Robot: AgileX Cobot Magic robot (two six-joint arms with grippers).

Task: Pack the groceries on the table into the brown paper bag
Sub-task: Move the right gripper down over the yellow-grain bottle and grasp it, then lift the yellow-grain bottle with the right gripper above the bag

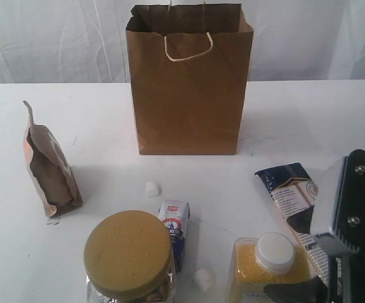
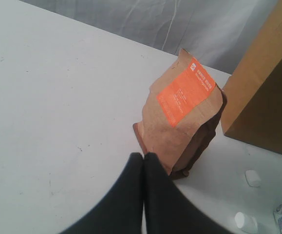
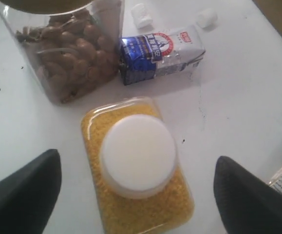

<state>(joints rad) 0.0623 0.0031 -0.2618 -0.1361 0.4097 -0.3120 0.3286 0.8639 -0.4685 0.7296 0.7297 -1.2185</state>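
Observation:
The brown paper bag (image 1: 188, 88) stands upright and open at the back middle of the table (image 1: 308, 120). Groceries lie in front of it: a brown pouch (image 1: 48, 167) at the left, a gold-lidded jar (image 1: 128, 252), a blue-white carton (image 1: 176, 230), two marshmallows (image 1: 152, 189) (image 1: 202, 278), a white-capped yellow-grain jar (image 1: 272, 262) and a noodle pack (image 1: 292, 189). My right gripper (image 3: 137, 161) hangs open above the grain jar (image 3: 131, 214), one finger on each side, not touching it. My left gripper (image 2: 143, 155) is shut and empty, high above the table.
The right arm's body (image 1: 349, 214) covers the near right corner and part of the noodle pack. A white curtain (image 1: 56, 38) hangs behind the table. The gold-lidded jar of nuts (image 3: 67, 58) and the carton (image 3: 160, 51) sit close beside the grain jar.

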